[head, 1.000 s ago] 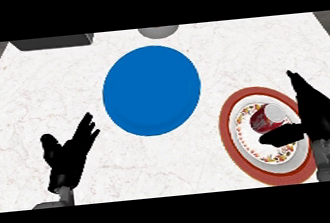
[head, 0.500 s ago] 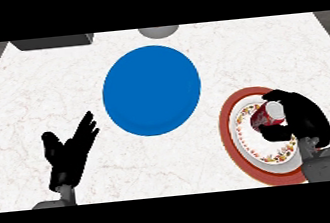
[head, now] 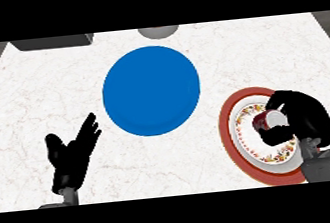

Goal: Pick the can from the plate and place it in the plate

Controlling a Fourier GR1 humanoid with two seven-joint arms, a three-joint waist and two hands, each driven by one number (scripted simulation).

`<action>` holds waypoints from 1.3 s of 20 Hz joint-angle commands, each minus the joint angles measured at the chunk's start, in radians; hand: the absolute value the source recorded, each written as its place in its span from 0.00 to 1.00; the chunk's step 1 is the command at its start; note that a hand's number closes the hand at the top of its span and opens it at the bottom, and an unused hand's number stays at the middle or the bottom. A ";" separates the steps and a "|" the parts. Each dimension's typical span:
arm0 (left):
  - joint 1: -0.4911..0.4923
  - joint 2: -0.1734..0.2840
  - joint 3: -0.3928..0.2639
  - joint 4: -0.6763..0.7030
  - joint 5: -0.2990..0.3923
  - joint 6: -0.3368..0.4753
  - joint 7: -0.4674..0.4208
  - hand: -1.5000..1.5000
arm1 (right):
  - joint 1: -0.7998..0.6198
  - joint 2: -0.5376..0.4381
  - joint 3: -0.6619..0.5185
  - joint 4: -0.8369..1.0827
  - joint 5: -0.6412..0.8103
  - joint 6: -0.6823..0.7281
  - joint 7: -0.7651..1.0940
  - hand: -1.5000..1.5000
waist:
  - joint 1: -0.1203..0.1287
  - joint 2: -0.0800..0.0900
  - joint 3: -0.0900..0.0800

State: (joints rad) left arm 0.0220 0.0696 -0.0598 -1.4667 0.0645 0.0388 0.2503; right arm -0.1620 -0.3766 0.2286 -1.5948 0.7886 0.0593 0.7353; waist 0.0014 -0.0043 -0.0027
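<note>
A red can with a white end lies on the red-rimmed patterned plate at the right of the counter. My right hand is over that plate with its fingers curled round the can, hiding most of it. The plain blue plate sits in the middle of the counter with nothing on it. At the lower left my left hand rests open, fingers up, apart from both plates.
A dark grey box stands at the back left edge. A grey rounded object sits at the back centre. White marble counter lies between the plates and the left hand.
The right hand's fingers have gone from straight above the can to curled round it. The left hand has moved slightly to the right.
</note>
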 commanded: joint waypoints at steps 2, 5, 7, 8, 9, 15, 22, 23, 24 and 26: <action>0.019 -0.008 -0.009 0.030 -0.014 0.001 -0.024 0.50 | -0.064 0.143 0.136 -0.112 0.159 -0.098 0.097 1.00 | 0.006 0.002 0.002; -0.022 -0.011 -0.036 0.022 -0.007 -0.030 -0.003 0.50 | -0.149 0.364 0.366 -0.037 0.280 -0.135 0.181 1.00 | 0.084 0.008 -0.002; -0.039 -0.010 -0.058 0.017 -0.013 -0.047 0.004 0.50 | -0.204 0.369 0.442 -0.022 0.254 -0.139 0.188 1.00 | 0.147 0.011 -0.004; -0.054 -0.014 -0.060 0.017 -0.013 -0.047 0.011 0.50 | -0.241 0.371 0.466 -0.014 0.281 -0.177 0.214 1.00 | 0.149 0.010 -0.003; -0.050 0.000 -0.056 0.025 -0.019 -0.051 0.008 0.50 | -0.293 0.372 0.488 -0.013 0.307 -0.207 0.245 1.00 | 0.154 0.007 -0.003; -0.052 -0.019 -0.075 0.045 -0.013 -0.063 0.010 0.50 | -0.438 0.375 0.562 0.030 0.415 -0.374 0.438 1.00 | 0.156 0.005 -0.002; -0.063 -0.012 -0.049 0.062 -0.016 -0.043 0.004 0.50 | -0.472 0.376 0.557 0.062 0.505 -0.532 0.588 1.00 | 0.122 0.009 0.001; -0.068 -0.018 -0.055 0.064 -0.021 -0.040 0.007 0.50 | -0.485 0.376 0.541 0.048 0.504 -0.554 0.594 1.00 | 0.121 0.010 0.002; -0.073 -0.016 -0.045 0.054 -0.014 -0.037 0.008 0.50 | -0.473 0.376 0.538 0.067 0.525 -0.590 0.603 1.00 | 0.113 0.011 0.003; -0.067 -0.015 -0.045 0.050 -0.010 -0.043 -0.002 0.50 | -0.478 0.376 0.532 0.052 0.532 -0.630 0.620 1.00 | 0.117 0.009 0.003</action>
State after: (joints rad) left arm -0.0408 0.0529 -0.1126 -1.4177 0.0501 -0.0055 0.2534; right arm -0.6234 -0.0122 0.7584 -1.5453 1.2893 -0.3903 1.1295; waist 0.1258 0.0027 -0.0004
